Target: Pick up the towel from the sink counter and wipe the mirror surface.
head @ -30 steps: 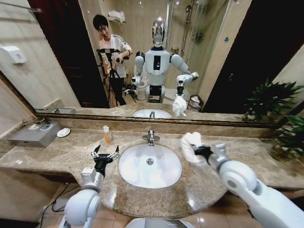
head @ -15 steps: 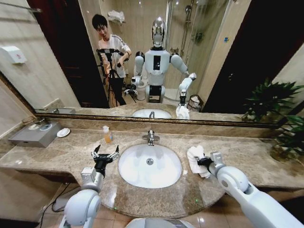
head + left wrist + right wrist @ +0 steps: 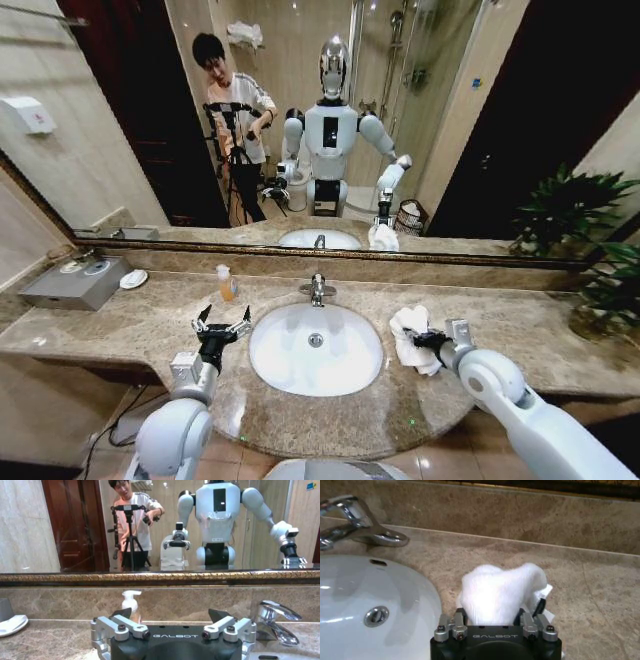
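Note:
The white towel [image 3: 408,334] is bunched in my right gripper [image 3: 424,340], which is opening low over the sink counter [image 3: 150,325], just right of the oval basin [image 3: 315,348]. In the right wrist view the towel [image 3: 501,591] bulges out of the gripper [image 3: 496,612] and hides its fingertips, with marbled stone right beneath. I cannot tell whether the cloth touches the counter. My left gripper [image 3: 222,324] hovers open and idle at the basin's left side; it stands open [image 3: 171,615] facing the back wall. The mirror surface [image 3: 450,120] spans the wall behind the counter.
A chrome faucet [image 3: 317,289] stands behind the basin. A soap bottle [image 3: 227,283], a small white dish [image 3: 133,279] and a grey box [image 3: 78,284] sit at the back left. A potted plant [image 3: 605,275] fills the right end. The counter's curved front edge [image 3: 330,450] bulges toward me.
My right gripper has come down with the towel from a raised position to low beside the basin's right rim. The left arm has not moved.

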Available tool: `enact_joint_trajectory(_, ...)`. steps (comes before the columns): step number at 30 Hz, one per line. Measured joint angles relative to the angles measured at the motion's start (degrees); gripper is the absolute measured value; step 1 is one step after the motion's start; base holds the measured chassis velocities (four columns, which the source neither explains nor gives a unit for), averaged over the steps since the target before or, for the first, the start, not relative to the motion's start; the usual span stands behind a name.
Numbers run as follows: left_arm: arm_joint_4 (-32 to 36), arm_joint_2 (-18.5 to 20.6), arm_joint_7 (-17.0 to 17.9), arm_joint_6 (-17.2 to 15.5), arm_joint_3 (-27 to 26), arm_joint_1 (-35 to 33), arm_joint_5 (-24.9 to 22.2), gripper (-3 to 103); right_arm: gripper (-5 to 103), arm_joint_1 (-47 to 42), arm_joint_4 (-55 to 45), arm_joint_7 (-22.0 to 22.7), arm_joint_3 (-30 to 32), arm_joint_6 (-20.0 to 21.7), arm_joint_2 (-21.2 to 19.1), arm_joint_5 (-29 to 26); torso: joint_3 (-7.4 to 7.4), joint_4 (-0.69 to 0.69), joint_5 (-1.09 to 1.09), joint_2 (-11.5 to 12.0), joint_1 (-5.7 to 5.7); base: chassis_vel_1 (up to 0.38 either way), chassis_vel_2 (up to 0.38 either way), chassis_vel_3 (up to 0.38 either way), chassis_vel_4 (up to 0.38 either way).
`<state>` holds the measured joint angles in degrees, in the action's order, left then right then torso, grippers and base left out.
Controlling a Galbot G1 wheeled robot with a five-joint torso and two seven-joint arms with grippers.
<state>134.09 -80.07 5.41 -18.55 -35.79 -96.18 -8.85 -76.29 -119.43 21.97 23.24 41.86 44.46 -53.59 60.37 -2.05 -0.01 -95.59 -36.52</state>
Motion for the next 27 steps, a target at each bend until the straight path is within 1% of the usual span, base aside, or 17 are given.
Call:
enact_joint_trajectory(1, 0.00, 0.00, 0.00, 0.00, 0.00, 0.00, 0.00, 100, 57, -0.01, -0.40, 0.05, 0.00, -0.01, 0.15, 0.00, 0.00, 0.00, 0.01, 0.00, 0.00, 0.000, 0.000, 0.000, 0.000)
enact_joint_trajectory(2, 0.00, 0.00, 0.00, 0.00, 0.00, 0.00, 0.00, 100, 57, -0.01, -0.40, 0.05, 0.00, -0.01, 0.15, 0.00, 0.00, 0.00, 0.01, 0.00, 0.00, 0.000, 0.000, 0.000, 0.000)
enact_joint_trajectory(5, 0.00, 0.00, 0.00, 0.00, 0.00, 0.00, 0.00, 100, 73, 0.02, -1.45, 0.36, -0.10, -0.16, 0.59, 0.02, 0.00, 0.00, 0.00, 0.00, 0.00, 0.000, 0.000, 0.000, 0.000)
enact_joint_trajectory(6, 0.00, 0.00, 0.00, 0.00, 0.00, 0.00, 0.00, 100, 73, 0.02, -1.45, 0.36, -0.10, -0.16, 0.59, 0.02, 0.00, 0.00, 0.00, 0.00, 0.00, 0.000, 0.000, 0.000, 0.000)
enact_joint_trajectory(7, 0.00, 0.00, 0.00, 0.00, 0.00, 0.00, 0.00, 100, 79, 0.04, -1.91, 0.51, -0.12, -0.35, 0.80, 0.17, 0.00, 0.00, 0.00, 0.00, 0.00, 0.000, 0.000, 0.000, 0.000)
enact_joint_trajectory(9, 0.00, 0.00, 0.00, 0.00, 0.00, 0.00, 0.00, 100, 89, -0.05, -3.45, 0.73, -0.07, -1.29, 1.47, 1.32, 0.00, 0.00, 0.00, 0.00, 0.00, 0.000, 0.000, 0.000, 0.000)
enact_joint_trajectory(10, 0.00, 0.00, 0.00, 0.00, 0.00, 0.00, 0.00, 100, 89, -0.05, -3.45, 0.73, -0.07, -1.29, 1.47, 1.32, 0.00, 0.00, 0.00, 0.00, 0.00, 0.000, 0.000, 0.000, 0.000)
enact_joint_trajectory(12, 0.00, 0.00, 0.00, 0.00, 0.00, 0.00, 0.00, 100, 98, -0.17, -4.80, 1.30, 0.12, -2.58, 2.21, 3.25, 0.00, 0.00, 0.00, 0.00, 0.00, 0.000, 0.000, 0.000, 0.000)
enact_joint_trajectory(14, 0.00, 0.00, 0.00, 0.00, 0.00, 0.00, 0.00, 100, 98, -0.26, -5.42, 1.70, 0.31, -2.92, 2.54, 3.93, 0.00, -0.01, 0.00, 0.00, 0.00, 0.000, 0.000, 0.000, 0.000)
enact_joint_trajectory(18, 0.00, 0.00, 0.00, 0.00, 0.00, 0.00, 0.00, 100, 100, -1.28, -8.64, 2.15, 1.87, -6.11, 4.65, 8.05, 0.00, 0.00, 0.00, 0.00, 0.00, 0.000, 0.000, 0.000, 0.000)
enact_joint_trajectory(19, 0.00, 0.00, 0.00, 0.00, 0.00, 0.00, 0.00, 100, 100, -1.28, -8.64, 2.15, 1.87, -6.11, 4.65, 8.05, 0.00, 0.00, 0.00, 0.00, 0.00, 0.000, 0.000, 0.000, 0.000)
enact_joint_trajectory(21, 0.00, 0.00, 0.00, 0.00, 0.00, 0.00, 0.00, 100, 100, -1.81, -9.70, 2.14, 2.11, -8.80, 5.64, 10.62, 0.00, -0.01, 0.00, 0.00, 0.00, 0.000, 0.000, 0.000, 0.000)
enact_joint_trajectory(23, 0.00, 0.00, 0.00, 0.00, 0.00, 0.00, 0.00, 100, 100, -2.78, -10.77, 1.03, 2.52, -12.11, 7.29, 13.45, 0.00, 0.00, 0.00, 0.00, 0.00, 0.000, 0.000, 0.000, 0.000)
enact_joint_trajectory(24, 0.00, 0.00, 0.00, 0.00, 0.00, 0.00, 0.00, 100, 100, -2.78, -10.77, 1.03, 2.52, -12.11, 7.29, 13.45, 0.00, 0.00, 0.00, 0.00, 0.00, 0.000, 0.000, 0.000, 0.000)
enact_joint_trajectory(25, 0.00, 0.00, 0.00, 0.00, 0.00, 0.00, 0.00, 100, 100, -3.21, -11.27, 0.43, 2.62, -13.29, 8.23, 14.36, 0.00, 0.00, 0.00, 0.00, 0.00, 0.000, 0.000, 0.000, 0.000)
enact_joint_trajectory(27, 0.00, -0.01, 0.00, 0.00, 0.00, 0.00, 0.00, 100, 100, -4.50, -12.25, -2.03, 2.79, -16.14, 11.83, 18.33, 0.00, 0.00, 0.01, 0.00, 0.00, 0.000, 0.000, 0.000, 0.000)
